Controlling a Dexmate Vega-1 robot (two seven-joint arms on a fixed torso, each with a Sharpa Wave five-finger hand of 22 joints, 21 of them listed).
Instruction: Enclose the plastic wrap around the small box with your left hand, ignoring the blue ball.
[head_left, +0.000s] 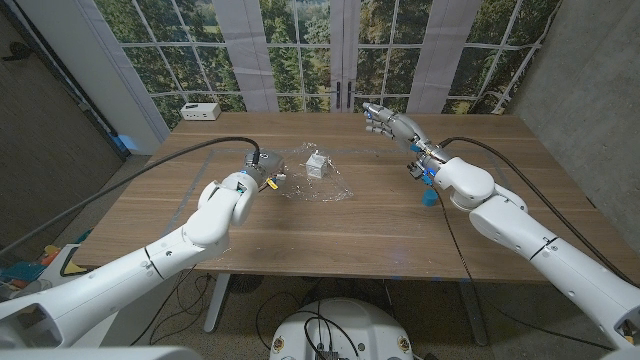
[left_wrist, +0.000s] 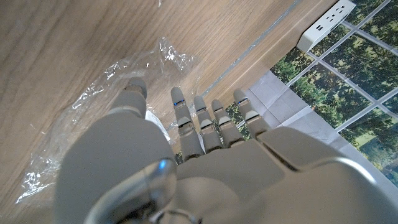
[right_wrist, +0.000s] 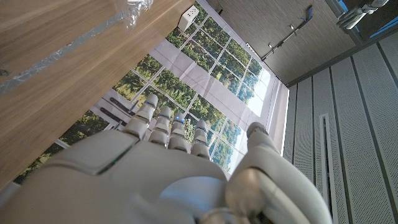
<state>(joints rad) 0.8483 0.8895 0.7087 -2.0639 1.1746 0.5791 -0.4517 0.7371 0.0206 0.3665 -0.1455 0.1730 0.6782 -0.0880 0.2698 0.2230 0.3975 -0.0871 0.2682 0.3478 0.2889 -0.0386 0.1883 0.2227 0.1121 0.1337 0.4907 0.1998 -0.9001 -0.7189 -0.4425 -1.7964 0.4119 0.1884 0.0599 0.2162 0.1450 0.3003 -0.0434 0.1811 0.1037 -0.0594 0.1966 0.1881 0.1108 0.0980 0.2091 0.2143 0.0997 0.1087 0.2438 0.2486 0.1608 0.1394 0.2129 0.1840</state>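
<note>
- The small box (head_left: 317, 165) sits upright near the middle of the plastic wrap (head_left: 312, 183), a clear crinkled sheet spread on the wooden table (head_left: 340, 235); the film lies loose around the box, nothing folded over it yet.
- Left hand (head_left: 262, 171) is just beside the box on the robot's left, right at the near-left edge of the sheet. The left wrist view has its fingers (left_wrist: 205, 121) straight and slightly apart over the film, gripping nothing.
- So the box lies to the right of the left hand and a touch farther out — that's the line the coming move turns on, I'd judge: gather the film edge and sweep it rightward over the box.
- Right hand (head_left: 391, 124) is raised well apart from the box, beyond it on the robot's right, fingers extended and empty. The left hand is clearly nearer.
- Blue ball (head_left: 428, 197): a small blue object well to the right of the box, partly hidden by the right arm.
- A white power strip (head_left: 201, 111) rests at the far-left table corner.
</note>
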